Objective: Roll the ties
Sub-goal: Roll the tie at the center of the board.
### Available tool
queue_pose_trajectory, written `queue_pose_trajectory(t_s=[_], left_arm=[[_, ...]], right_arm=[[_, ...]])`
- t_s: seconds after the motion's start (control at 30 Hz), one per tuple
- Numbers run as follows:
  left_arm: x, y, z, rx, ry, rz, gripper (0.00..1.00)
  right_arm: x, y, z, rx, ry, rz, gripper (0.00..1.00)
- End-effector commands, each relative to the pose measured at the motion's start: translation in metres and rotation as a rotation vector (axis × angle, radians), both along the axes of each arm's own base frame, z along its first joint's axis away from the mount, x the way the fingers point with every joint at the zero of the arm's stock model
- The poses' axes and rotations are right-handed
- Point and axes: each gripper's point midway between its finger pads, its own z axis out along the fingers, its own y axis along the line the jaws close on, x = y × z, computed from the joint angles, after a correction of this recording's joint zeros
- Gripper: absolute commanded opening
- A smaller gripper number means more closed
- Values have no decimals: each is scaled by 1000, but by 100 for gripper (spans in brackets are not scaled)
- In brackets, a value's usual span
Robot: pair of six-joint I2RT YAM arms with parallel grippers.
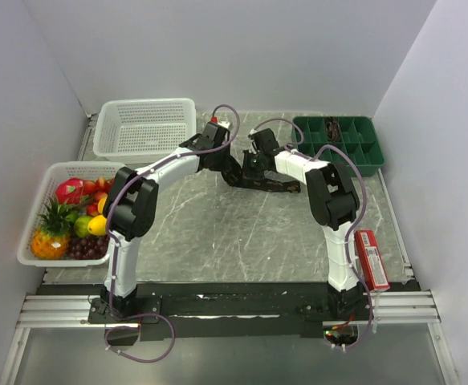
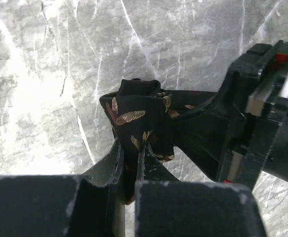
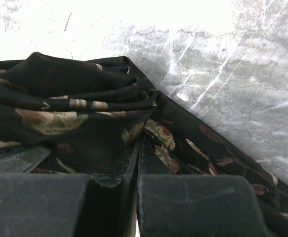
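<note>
You had the tie (image 2: 136, 116) on the table (image 1: 242, 241) near the middle of its far edge, between the white basket (image 1: 144, 128) and the green tray (image 1: 342, 144), with both arms meeting over it. Your left gripper (image 2: 131, 148) had its fingers pinched almost together on a bunched, partly wound lump of the fabric. Your right gripper (image 3: 138, 145) had its fingers pressed tight on a fold just beside that lump, and a flat length trailed away across the tabletop.

The tie looked light, thin and limp. It had slumped into creases instead of holding a shape, and the weave seemed slick enough to slide between the fingers. You could have expected the wound part to loosen as soon as either grip eased. The better hold was probably across the full width of the flat length, close to the lump, rather than on a stray fold. It was not a fragile thing, though a pinched edge could pucker.
</note>
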Motion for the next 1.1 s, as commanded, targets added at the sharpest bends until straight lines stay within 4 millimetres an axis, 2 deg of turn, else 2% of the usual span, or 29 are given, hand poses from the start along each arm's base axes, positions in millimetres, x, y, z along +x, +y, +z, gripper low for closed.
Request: queue_pose_trajectory(t_s=[0.0, 0.2, 0.3, 0.43, 0.6, 0.7, 0.8, 1.07], left_arm=[[-2, -27, 21, -77, -41, -70, 5], [-7, -50, 33, -192, -44, -133, 7], [-9, -55, 36, -211, -56, -143, 6], [-3, -49, 27, -154, -50, -110, 1], [6, -34, 28, -57, -72, -65, 1], [9, -28, 29, -8, -74, -58, 1], [11, -27, 29, 24, -83, -51, 1], [10, -29, 13, 119, -88, -47, 1]], right_arm=[[15, 7, 8, 10, -37, 10, 0], [15, 11, 7, 35, -39, 22, 0], [14, 12, 8, 42, -35, 29, 0], [13, 12, 16, 46, -47, 33, 0], [9, 5, 39, 36, -78, 30, 0], [7, -2, 46, 14, -85, 18, 0], [6, -8, 48, -6, -81, 8, 0], [1, -23, 46, -35, -78, -29, 0]])
